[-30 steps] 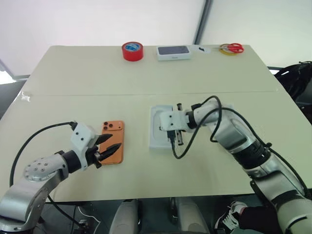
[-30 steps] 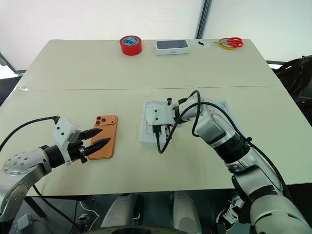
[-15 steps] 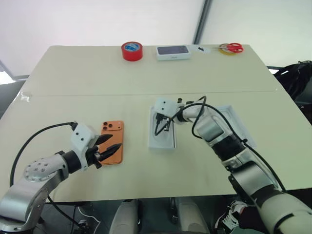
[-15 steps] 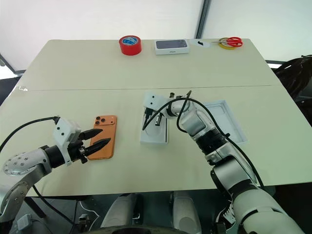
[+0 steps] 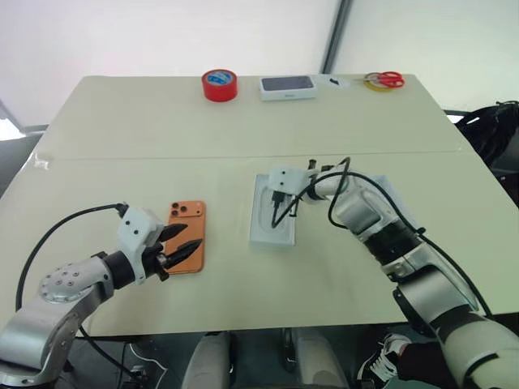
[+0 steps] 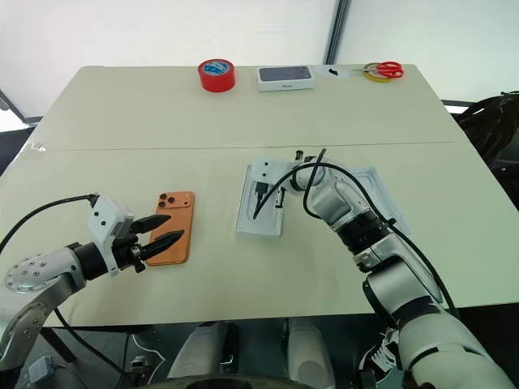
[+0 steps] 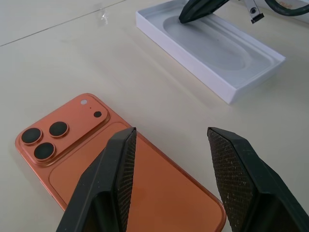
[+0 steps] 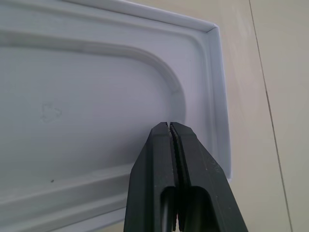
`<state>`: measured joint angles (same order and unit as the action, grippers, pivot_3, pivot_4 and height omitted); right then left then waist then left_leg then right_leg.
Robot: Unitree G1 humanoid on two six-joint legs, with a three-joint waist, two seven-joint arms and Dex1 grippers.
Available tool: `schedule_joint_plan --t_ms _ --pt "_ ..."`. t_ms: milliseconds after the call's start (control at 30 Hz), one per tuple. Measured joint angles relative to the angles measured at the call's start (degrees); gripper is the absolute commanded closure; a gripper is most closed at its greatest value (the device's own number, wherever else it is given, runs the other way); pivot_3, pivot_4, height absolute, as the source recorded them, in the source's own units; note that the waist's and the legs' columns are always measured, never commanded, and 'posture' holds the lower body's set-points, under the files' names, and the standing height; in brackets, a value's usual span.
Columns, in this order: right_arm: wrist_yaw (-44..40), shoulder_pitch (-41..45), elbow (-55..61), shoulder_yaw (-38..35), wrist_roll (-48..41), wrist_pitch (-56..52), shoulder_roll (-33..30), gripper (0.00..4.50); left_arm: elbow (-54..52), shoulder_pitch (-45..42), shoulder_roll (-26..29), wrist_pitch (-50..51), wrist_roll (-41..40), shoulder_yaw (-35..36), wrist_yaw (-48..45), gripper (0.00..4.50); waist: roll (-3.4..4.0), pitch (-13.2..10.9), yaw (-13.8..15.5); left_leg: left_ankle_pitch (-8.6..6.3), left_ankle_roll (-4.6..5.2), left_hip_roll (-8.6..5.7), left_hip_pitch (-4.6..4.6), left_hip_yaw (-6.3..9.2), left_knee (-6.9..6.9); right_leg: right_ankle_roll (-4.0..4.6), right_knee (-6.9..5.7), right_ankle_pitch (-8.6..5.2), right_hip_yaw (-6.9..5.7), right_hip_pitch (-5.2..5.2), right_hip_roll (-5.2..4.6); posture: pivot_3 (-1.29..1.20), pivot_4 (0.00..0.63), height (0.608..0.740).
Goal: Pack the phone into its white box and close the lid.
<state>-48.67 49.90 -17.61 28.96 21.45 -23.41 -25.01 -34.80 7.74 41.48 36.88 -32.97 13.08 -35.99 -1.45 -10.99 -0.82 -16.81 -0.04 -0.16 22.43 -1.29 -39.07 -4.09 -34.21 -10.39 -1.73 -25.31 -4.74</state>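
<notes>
The right gripper, pincer pressed together, has slid its tip up inside the upturned lid at frame centre. The left gripper, fingers apart, still hovers over the phone, lower left. The white box, right of centre, holds 0 items yet.
</notes>
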Motion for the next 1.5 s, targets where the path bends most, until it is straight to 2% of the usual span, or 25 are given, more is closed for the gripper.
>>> schedule_joint_plan --t_ms 167,333,633,900,1000,1133,1167,1200,1267,1400,1500 --pt "-0.28 -0.69 1.29 -0.85 -0.64 -0.51 0.97 4.43 0.0 -0.11 0.0 0.0 -0.01 0.0 0.04 2.07 0.0 0.0 -0.01 0.0 0.0 0.01 0.0 0.0 0.0 0.0 0.0 0.0 0.0 0.0 0.0 0.0 0.15 0.732" --pt "-3.29 -3.48 8.35 -1.98 -3.77 -1.8 1.59 4.43 0.07 -0.28 -0.13 0.19 -0.05 0.09 1.04 2.07 0.0 0.0 0.17 0.0 0.0 0.01 0.0 0.02 0.0 -0.02 0.01 0.01 0.0 0.02 -0.01 0.0 0.15 0.732" --pt "-13.89 -10.43 20.22 1.36 -6.36 -0.31 -3.42 4.43 0.23 -0.35 -0.13 0.22 -0.06 0.22 1.21 2.07 0.0 0.0 0.09 0.0 0.0 0.02 -0.02 0.02 0.0 -0.01 0.02 -0.01 -0.01 0.03 0.01 0.0 0.15 0.732" --pt "-19.22 -12.97 25.52 1.84 -8.8 0.67 -6.31 4.43 0.25 0.02 -0.12 0.23 -0.07 1.26 1.17 2.07 -0.01 0.0 0.12 0.0 0.0 0.02 -0.02 0.01 0.0 -0.01 0.03 -0.02 0.0 0.03 0.0 0.0 0.15 0.732" --pt "-18.22 -12.62 25.08 1.76 -8.73 0.54 -5.9 4.43 0.27 0.59 -0.13 0.42 -0.08 1.75 1.32 2.07 -0.01 0.0 0.11 0.0 0.0 0.02 -0.02 0.01 0.0 0.0 0.03 -0.02 0.0 0.02 0.0 0.0 0.15 0.732" --pt "-12.9 -8.98 21.49 -1.01 -8.83 -2.08 -1.4 4.43 1.42 -0.26 -1.35 4.77 -2.34 5.21 4.62 2.07 -0.01 0.0 0.07 0.0 0.0 0.05 -0.01 0.02 0.0 -0.02 0.0 0.0 -0.01 -0.01 0.03 0.0 0.15 0.732" --pt "-11.41 -7.73 20.83 -1.95 -8.93 -3.1 0.08 4.5 2.33 -1.48 -2.34 7.4 -3.97 6.94 6.53 1.52 -0.01 0.0 0.08 0.0 0.0 0.05 -0.01 0.03 0.0 -0.03 -0.02 0.01 -0.01 -0.01 0.03 0.0 0.15 0.732" --pt "-10.21 -6.66 20.49 -2.6 -9.11 -4.29 1.58 4.5 3.35 -2.63 -3.45 10.13 -5.66 8.84 8.63 1.24 -0.01 0.0 0.09 0.0 0.0 0.05 -0.01 0.04 0.0 -0.09 -0.03 0.04 -0.02 -0.01 0.04 0.0 0.15 0.732" --pt "-8.27 -5.02 20.34 -2.9 -9.28 -6.43 4.62 4.5 5.58 -4.86 -5.44 15.73 -9.39 13.02 13.2 0.18 -0.04 0.03 0.06 0.0 0.0 0.06 -0.01 0.07 0.0 -0.21 -0.04 0.11 -0.03 0.0 0.03 0.0 0.15 0.732" --pt "-5.63 -5.03 19.01 0.1 -8.28 -7.81 8.3 4.5 6.81 -8.02 -7.25 25.36 -14.89 17.21 20.57 0.08 -0.05 0.03 0.2 0.01 -0.01 -0.05 -0.01 0.09 -0.03 -0.2 -0.05 0.12 -0.02 0.05 -0.07 0.0 0.15 0.732" --pt "-3.63 -5.0 16.63 3.23 -6.93 -7.91 11.2 4.5 7.85 -10.56 -7.57 32.9 -17.85 17.74 24.58 0.08 -0.06 0.04 0.07 0.02 -0.03 -0.05 -0.03 0.1 -0.04 -0.2 -0.07 0.12 -0.02 0.05 -0.04 0.0 0.15 0.732"
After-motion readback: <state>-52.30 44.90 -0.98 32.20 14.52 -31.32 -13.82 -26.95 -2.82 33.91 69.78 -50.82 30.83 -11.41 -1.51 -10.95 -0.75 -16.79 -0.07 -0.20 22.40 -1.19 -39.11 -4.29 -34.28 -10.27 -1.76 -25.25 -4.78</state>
